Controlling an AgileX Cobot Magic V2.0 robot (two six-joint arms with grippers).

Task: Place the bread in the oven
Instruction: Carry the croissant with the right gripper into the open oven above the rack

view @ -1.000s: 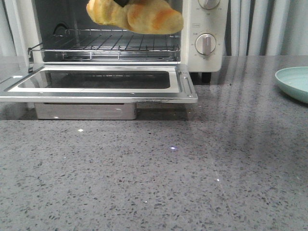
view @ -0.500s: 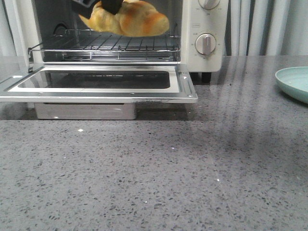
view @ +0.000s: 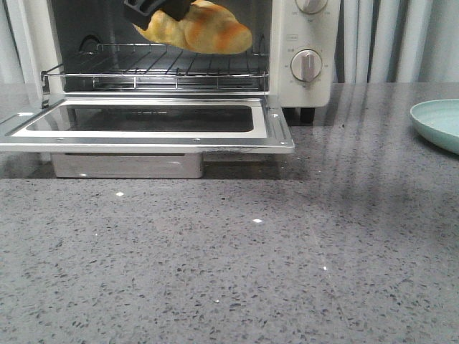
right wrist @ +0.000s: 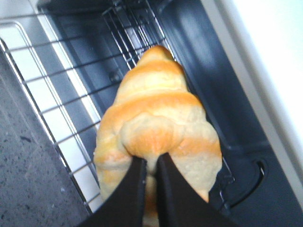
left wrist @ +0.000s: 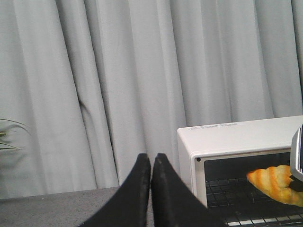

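Note:
The bread [view: 204, 30] is a golden croissant held in the air inside the mouth of the cream-white oven [view: 305, 50], a little above its wire rack [view: 158, 68]. My right gripper [view: 154, 8] is shut on the bread, coming in from above; in the right wrist view its black fingers [right wrist: 130, 194] pinch the bread [right wrist: 154, 118] over the rack [right wrist: 57, 94]. The oven door [view: 143, 125] lies open and flat. My left gripper [left wrist: 151, 158] is shut and empty, to the left of the oven [left wrist: 236, 142]; the bread [left wrist: 277, 182] shows there too.
A pale green plate [view: 439, 123] sits at the right edge of the grey speckled counter [view: 237, 258]. The open door juts out toward the front. Grey curtains [left wrist: 118, 71] hang behind the oven. Two round knobs [view: 306, 64] are on the oven's right panel.
The right gripper has carried the bread deeper into the oven and slightly left; the bread looks smaller and sits further over the rack.

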